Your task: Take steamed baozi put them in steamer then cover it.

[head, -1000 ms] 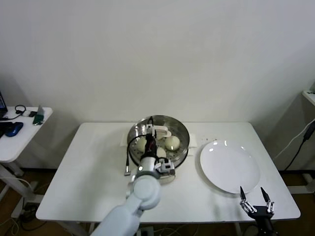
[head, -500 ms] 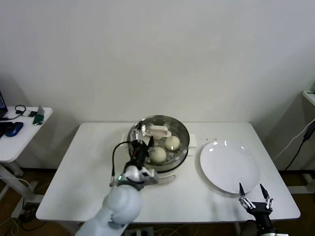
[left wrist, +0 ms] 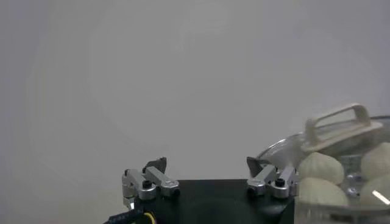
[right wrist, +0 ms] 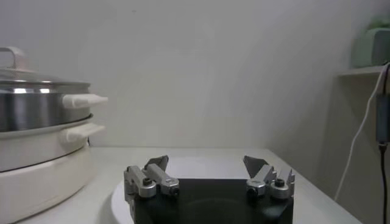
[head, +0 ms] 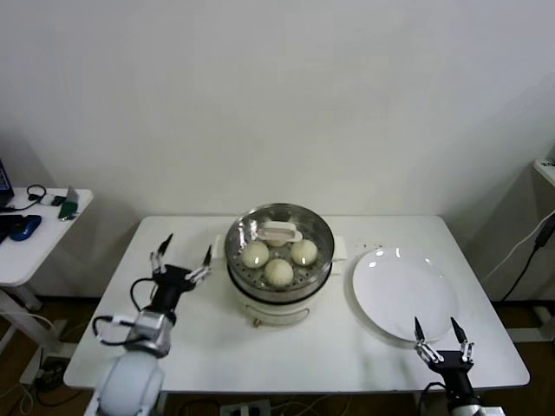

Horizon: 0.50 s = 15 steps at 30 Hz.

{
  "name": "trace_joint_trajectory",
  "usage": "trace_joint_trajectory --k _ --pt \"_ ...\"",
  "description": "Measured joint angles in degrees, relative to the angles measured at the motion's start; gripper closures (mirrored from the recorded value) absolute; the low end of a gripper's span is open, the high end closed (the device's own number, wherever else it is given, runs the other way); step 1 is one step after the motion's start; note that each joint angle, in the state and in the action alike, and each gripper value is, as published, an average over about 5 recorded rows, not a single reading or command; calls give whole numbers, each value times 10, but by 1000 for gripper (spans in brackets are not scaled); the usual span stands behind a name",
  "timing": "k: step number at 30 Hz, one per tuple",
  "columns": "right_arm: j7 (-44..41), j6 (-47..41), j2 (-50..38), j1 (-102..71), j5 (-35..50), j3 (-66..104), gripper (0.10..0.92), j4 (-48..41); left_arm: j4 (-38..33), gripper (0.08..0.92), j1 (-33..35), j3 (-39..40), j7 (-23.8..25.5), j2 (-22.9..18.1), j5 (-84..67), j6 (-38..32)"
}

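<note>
Item: round shiny stainless-steel steamer [head: 279, 286] on a cream-white base with stubby side handles, standing at the middle of the white rectangular table [head: 173, 347], toward its back edge. Polished metal wall, mirror-bright; base smooth and matte.

Cover: round clear glass lid [head: 277, 234] with a metal rim and a pale rectangular loop handle, seated level on the steamer's rim. The left wrist view shows the handle raised above the domed glass [left wrist: 341, 131].

Contents: smooth off-white dough buns [head: 277, 272], rounded and unglazed, visible through the glass. Three show plainly in the head view, set close together; a fourth cannot be made out under the handle.

Beside it: flat round white plate [head: 404, 295], glossy, bare, just right of the steamer and apart from it.

Left gripper [head: 180, 260]: over the table left of the steamer, apart from it, dark fingers spread wide, holding nothing.

Right gripper [head: 441, 334]: at the table's front right edge, near the plate's front rim, fingers spread, holding nothing.

Off to the left: small white side table [head: 35, 238] with dark oddments.
</note>
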Motion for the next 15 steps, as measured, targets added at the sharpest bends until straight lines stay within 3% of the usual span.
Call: trace_joint_trajectory --k 7,15 --pt "-4 -2 1 1 -6 -7 203 -1 44 177 60 -42 -3 -16 -99 -107" --pt "-6 -3 -1 4 -9 -11 203 -6 89 177 90 -58 3 -31 -148 -175"
